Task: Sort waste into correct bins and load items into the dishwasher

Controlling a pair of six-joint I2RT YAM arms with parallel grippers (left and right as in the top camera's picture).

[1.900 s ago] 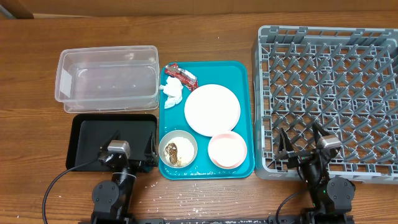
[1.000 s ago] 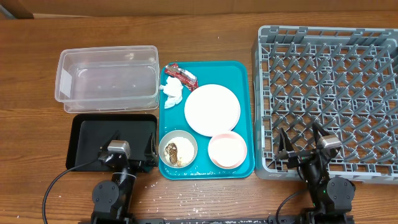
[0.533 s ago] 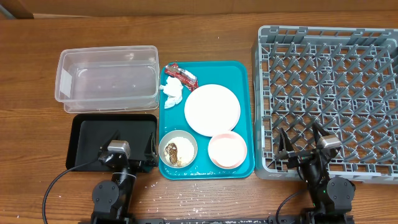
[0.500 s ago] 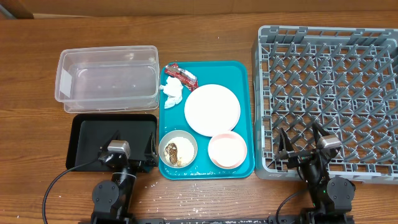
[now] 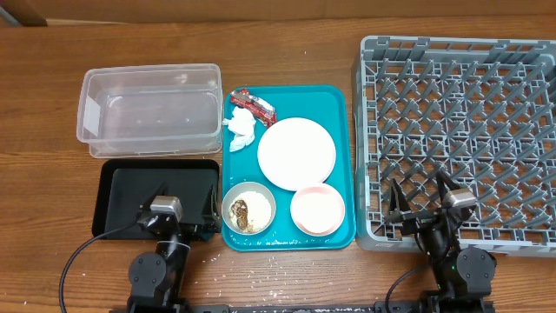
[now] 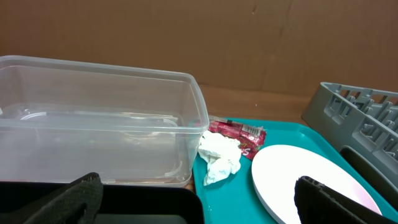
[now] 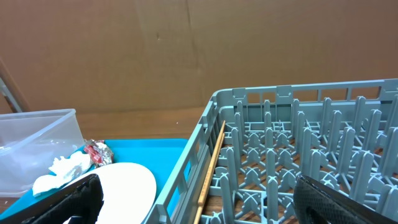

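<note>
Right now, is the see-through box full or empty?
Empty. The clear tub shows only its bare bottom from overhead, and the left wrist view looks straight through its walls to nothing inside.

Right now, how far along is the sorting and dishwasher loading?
Little looks done: the clear tub and black tray hold nothing, and the dish rack only a wooden stick. Nothing is in hand; the left gripper and right gripper are open. Left: wrapper, tissue, plate, pink bowl and grey-white bowl with scraps sit on the teal tray.
</note>
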